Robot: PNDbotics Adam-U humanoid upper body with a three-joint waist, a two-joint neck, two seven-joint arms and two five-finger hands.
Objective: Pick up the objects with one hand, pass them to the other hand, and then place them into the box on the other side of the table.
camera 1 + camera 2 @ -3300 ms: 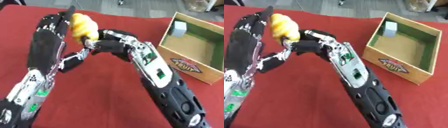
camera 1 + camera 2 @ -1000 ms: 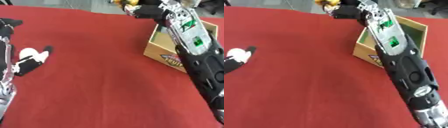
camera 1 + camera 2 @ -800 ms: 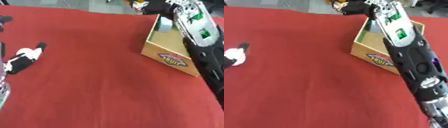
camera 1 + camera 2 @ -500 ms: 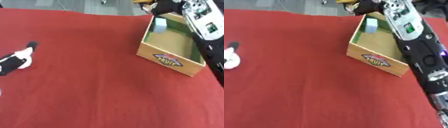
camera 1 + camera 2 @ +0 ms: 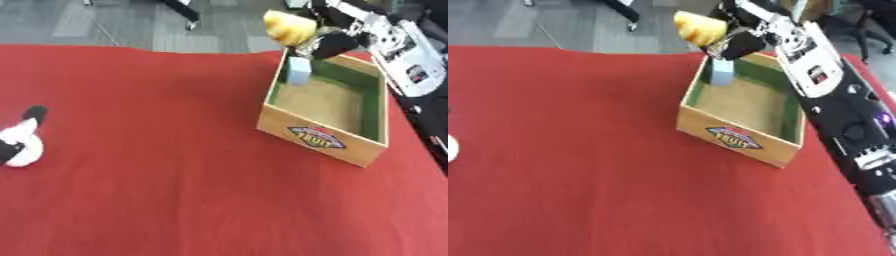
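Right hand [image 5: 337,37] grasps yellow object [image 5: 289,27] above box [image 5: 324,137] far rim, at 1 o'clock. Handover looks done; release into box remains. Pale blue item [image 5: 298,70], probably placed already, leans inside. Left hand [image 5: 19,145] waits at 9 o'clock. Left hand partly seen.

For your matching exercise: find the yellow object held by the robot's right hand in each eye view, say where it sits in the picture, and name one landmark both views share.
Left eye view: the yellow object is at the top, right of centre, above the box's far left corner.
Right eye view: it is at the top, just right of centre, in the right hand.
Shared landmark: the wooden box with its diamond-shaped front label.
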